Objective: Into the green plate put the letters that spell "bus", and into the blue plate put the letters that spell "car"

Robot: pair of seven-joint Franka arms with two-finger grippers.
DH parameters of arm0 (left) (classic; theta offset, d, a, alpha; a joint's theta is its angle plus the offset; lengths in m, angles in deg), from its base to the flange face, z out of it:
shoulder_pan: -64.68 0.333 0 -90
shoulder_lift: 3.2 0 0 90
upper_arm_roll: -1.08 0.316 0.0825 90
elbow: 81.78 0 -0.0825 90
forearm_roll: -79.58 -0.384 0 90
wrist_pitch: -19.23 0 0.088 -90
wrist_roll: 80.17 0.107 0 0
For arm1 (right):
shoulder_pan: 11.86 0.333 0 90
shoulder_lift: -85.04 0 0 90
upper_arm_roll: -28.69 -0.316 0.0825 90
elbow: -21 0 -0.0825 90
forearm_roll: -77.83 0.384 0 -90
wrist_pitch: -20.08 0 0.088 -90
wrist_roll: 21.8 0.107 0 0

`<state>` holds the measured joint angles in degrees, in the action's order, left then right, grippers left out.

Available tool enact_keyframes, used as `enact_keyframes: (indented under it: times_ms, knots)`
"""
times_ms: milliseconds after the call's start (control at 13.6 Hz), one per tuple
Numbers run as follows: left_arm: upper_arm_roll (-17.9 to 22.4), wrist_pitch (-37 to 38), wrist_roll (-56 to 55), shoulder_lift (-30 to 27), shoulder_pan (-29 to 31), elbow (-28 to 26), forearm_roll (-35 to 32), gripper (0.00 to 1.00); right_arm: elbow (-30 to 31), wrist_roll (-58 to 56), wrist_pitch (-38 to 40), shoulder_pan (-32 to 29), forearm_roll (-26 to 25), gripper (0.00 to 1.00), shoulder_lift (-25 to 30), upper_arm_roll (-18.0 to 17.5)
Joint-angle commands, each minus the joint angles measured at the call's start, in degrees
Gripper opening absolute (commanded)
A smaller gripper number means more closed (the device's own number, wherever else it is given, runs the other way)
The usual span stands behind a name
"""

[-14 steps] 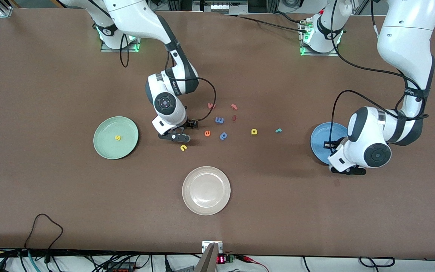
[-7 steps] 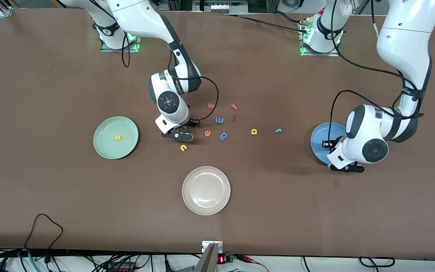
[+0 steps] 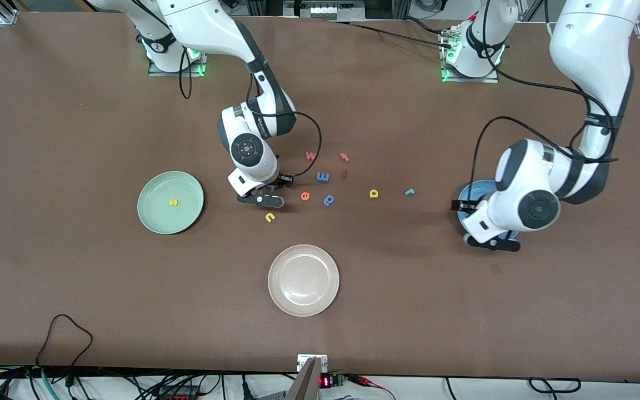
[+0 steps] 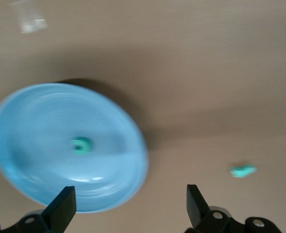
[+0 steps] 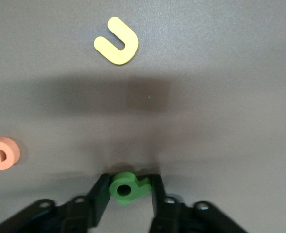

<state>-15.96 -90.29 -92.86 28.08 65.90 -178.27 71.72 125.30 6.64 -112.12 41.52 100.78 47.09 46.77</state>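
The brown table point(image 3: 75, 289) has lots of bare room all around the plates, out to its edges. The white plate point(image 3: 303, 280) sits alone, nearest the front camera.

The right gripper point(image 5: 128, 191) is low at the table, between the green plate point(image 3: 170, 201) and the bunch of letters. Its two fingers point(image 5: 100, 194) press on both sides of the green b point(image 5: 128, 187), a small fat foam letter with a round hole. The yellow u point(image 3: 270, 217) lies just beside it, a bit nearer the front camera. The yellow s point(image 3: 173, 203) lies in the green plate. The orange e point(image 3: 305, 196) and the blue p point(image 3: 329, 199) lie close by.

The left gripper point(image 4: 128, 206) hangs over the edge of the blue plate point(image 4: 31, 111) with its fingers wide apart, holding nothing. The teal c point(image 4: 80, 145) lies in the middle of that plate. The teal r point(image 3: 409, 192) and the yellow a point(image 3: 374, 193) lie on the table, apart from each other.
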Motion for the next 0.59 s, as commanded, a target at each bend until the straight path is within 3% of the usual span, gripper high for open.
enact_keyframes:
  times_ms: [0,220,514]
  knots:
    - [-5.89,-4.27,-10.03,1.13,0.27,-1.67,-0.32,1.0,0.11,-1.37,0.97,0.32,1.05,0.21,0.58,0.2]
    - [-8.1,-14.98,-19.27,1.41,-2.79,-7.12,-0.32,0.98,0.03,-3.55,8.6,0.06,-0.18,0.2,4.71,4.39]
    - [-8.02,-19.23,-24.31,3.07,-6.32,-7.31,-0.67,0.89,2.12,-20.67,13.55,-0.03,-0.18,0.21,5.52,17.75]
